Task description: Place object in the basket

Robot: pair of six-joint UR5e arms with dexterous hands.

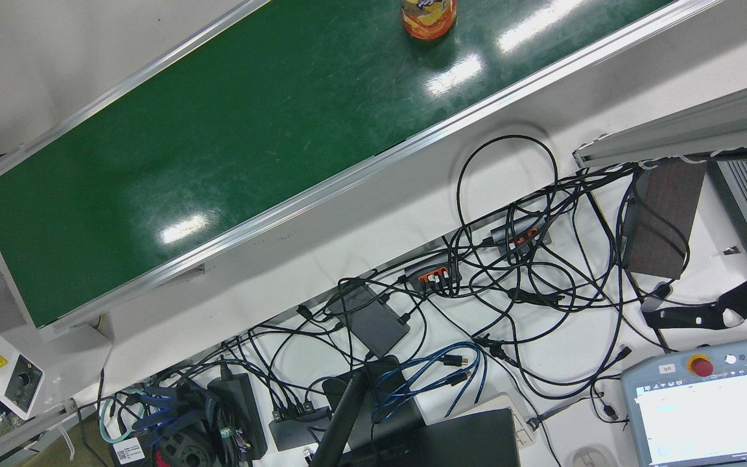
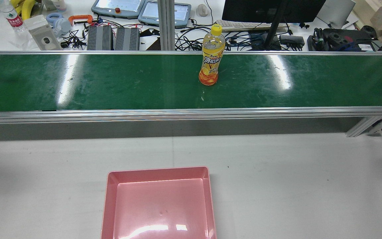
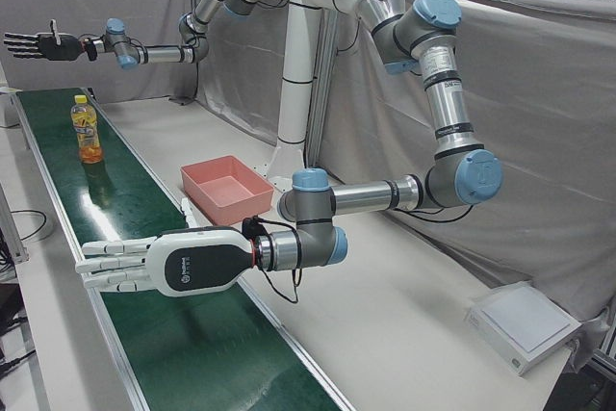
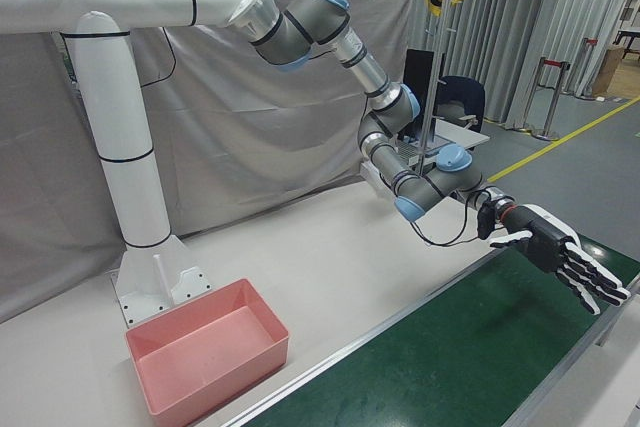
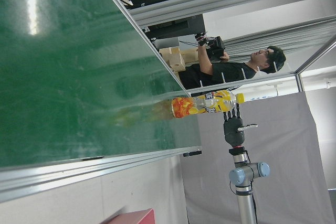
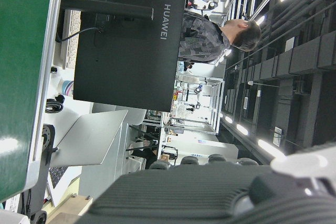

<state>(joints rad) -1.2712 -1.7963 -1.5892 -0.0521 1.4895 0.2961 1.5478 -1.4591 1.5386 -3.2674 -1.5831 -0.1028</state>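
Note:
An orange drink bottle (image 2: 211, 56) with a yellow cap stands upright on the green conveyor belt (image 2: 111, 83). It also shows in the front view (image 1: 428, 16), left-front view (image 3: 87, 129) and left hand view (image 5: 205, 103). The empty pink basket (image 2: 159, 170) sits on the white table on my side of the belt, and shows in the left-front (image 3: 207, 168) and right-front (image 4: 215, 372) views. My left hand (image 3: 144, 267) is open and flat above the belt, far along it from the bottle; it also shows in the right-front view (image 4: 560, 257). My right hand (image 3: 34, 45) is open and raised beyond the bottle, and shows in the left hand view (image 5: 233, 127).
Beyond the belt an operators' desk holds tangled cables (image 1: 509, 272), teach pendants (image 2: 118, 6) and a monitor (image 2: 270, 10). A person (image 5: 236, 64) stands behind it. A white box (image 3: 525, 320) lies on the table's near corner. The arms' white pedestal (image 4: 135, 187) stands behind the basket.

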